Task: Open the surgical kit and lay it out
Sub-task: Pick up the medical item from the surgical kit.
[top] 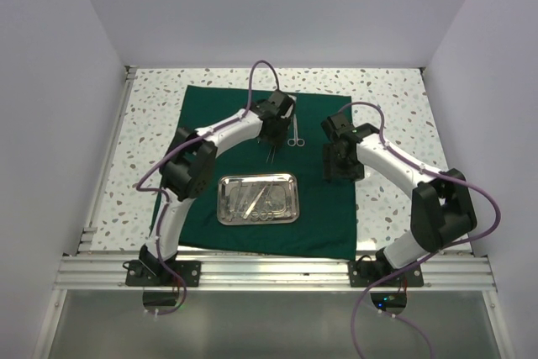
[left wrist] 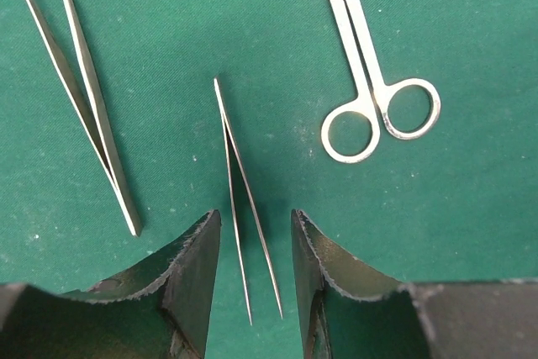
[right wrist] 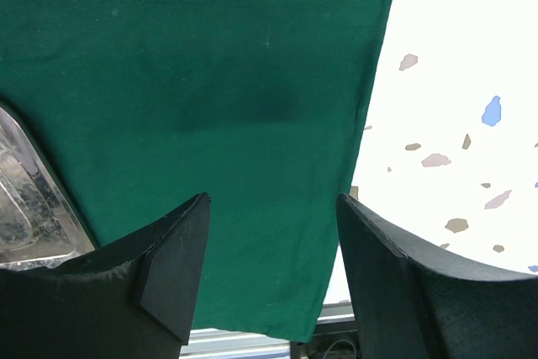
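Observation:
The dark green cloth (top: 324, 220) lies spread flat on the table. On it stands the steel tray (top: 225, 184), with several silver instruments inside. At the far part of the cloth my left gripper (top: 271, 149) hangs open. In the left wrist view, thin tweezers (left wrist: 238, 176) lie on the cloth between the fingers (left wrist: 198, 250) of my left gripper (left wrist: 254, 213), with a gap on each side. Bigger tweezers (left wrist: 84, 94) lie to their left and scissors (left wrist: 370, 90) to their right. My right gripper (right wrist: 271, 197) is open and empty above the cloth (right wrist: 210, 65), beside the tray's corner (right wrist: 29, 208).
The speckled white tabletop (right wrist: 454, 107) shows past the cloth's right edge. An aluminium rail (top: 277, 271) runs along the near edge between the arm bases. White walls enclose the table on three sides.

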### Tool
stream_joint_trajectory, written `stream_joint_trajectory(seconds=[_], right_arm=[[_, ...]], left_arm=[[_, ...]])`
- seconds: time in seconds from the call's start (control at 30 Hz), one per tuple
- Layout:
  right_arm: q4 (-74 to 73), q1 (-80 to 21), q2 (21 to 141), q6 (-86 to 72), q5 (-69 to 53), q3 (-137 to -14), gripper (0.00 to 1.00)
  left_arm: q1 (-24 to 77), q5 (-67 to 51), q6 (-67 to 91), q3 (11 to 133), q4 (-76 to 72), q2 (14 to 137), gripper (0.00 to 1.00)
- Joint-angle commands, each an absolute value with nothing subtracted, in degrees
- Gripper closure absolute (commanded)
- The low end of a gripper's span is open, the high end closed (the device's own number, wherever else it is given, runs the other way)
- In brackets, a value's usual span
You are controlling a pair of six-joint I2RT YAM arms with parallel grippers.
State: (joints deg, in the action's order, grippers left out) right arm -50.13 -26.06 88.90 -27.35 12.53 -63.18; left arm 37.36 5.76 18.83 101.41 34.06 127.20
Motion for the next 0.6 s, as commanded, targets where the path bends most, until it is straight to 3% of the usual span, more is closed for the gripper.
stream_joint_trajectory(seconds=[0.0,0.2,0.3,0.43,0.57], right_arm=[[-49.75,-25.84,88.07,-26.89,13.18,-63.37,0.35],[-49.83,-25.84,89.21,-26.81,13.27,-64.51,0.35],[-49.57,-25.93,90.0,-26.89,13.27,-64.95,0.35],[-49.48,-25.93,90.35,-27.07,13.1,-65.3,0.35],[-49.31,-25.93,90.88,-26.98,13.27,-65.39,0.35]], left_arm=[[37.44,7.12,17.75,102.83,33.04,128.58,0.58],[37.44,7.38,17.58,102.13,33.49,131.13,0.65],[37.44,7.65,17.4,101.17,33.57,131.92,0.73],[37.44,7.82,17.49,100.55,33.75,131.31,0.97],[37.35,8.35,16.62,102.82,34.71,128.68,1.0]])
